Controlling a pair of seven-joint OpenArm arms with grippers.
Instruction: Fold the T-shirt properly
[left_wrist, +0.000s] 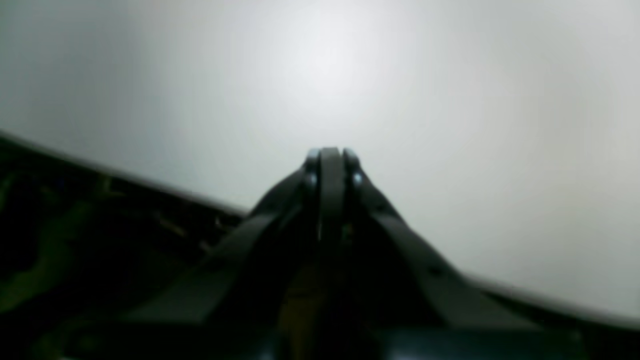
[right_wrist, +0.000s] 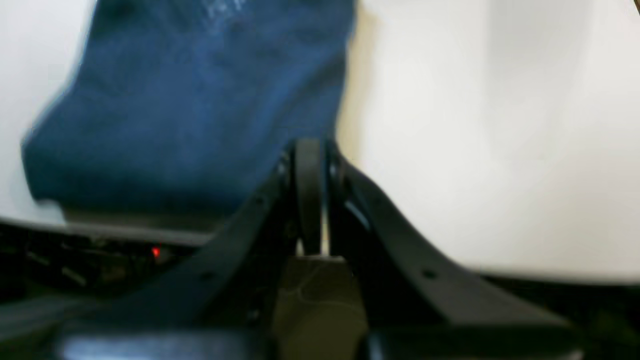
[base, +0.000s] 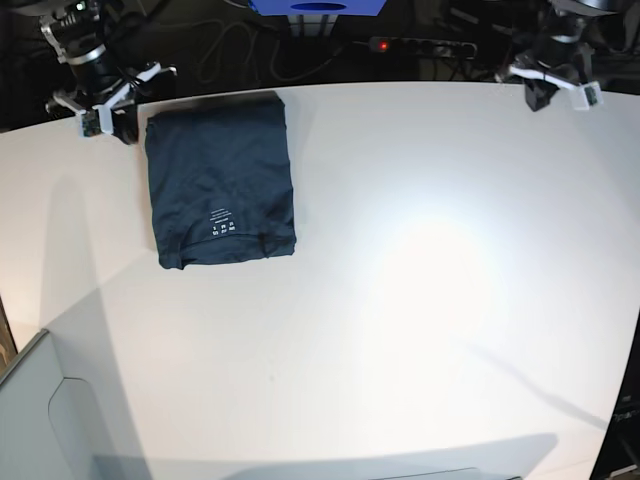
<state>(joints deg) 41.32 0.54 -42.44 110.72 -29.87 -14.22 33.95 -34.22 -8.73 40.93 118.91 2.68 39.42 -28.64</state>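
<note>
White table (base: 420, 300); folded T-shirt (base: 220, 180) lengthwise front-to-back; both tools closed, empty.

**Navy on white**

The T-shirt (base: 220, 180) is plain dark navy with a small white printed label (base: 221, 224); just beside the black right gripper (right_wrist: 310, 150) it looks brighter blue. The table (base: 420, 280) is plain white.

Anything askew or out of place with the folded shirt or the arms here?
Nothing stands out. The T-shirt lies folded into a compact rectangle near the table's far edge, neck label showing, edges fairly even. The left hand and right hand are shut, holding nothing.
</note>
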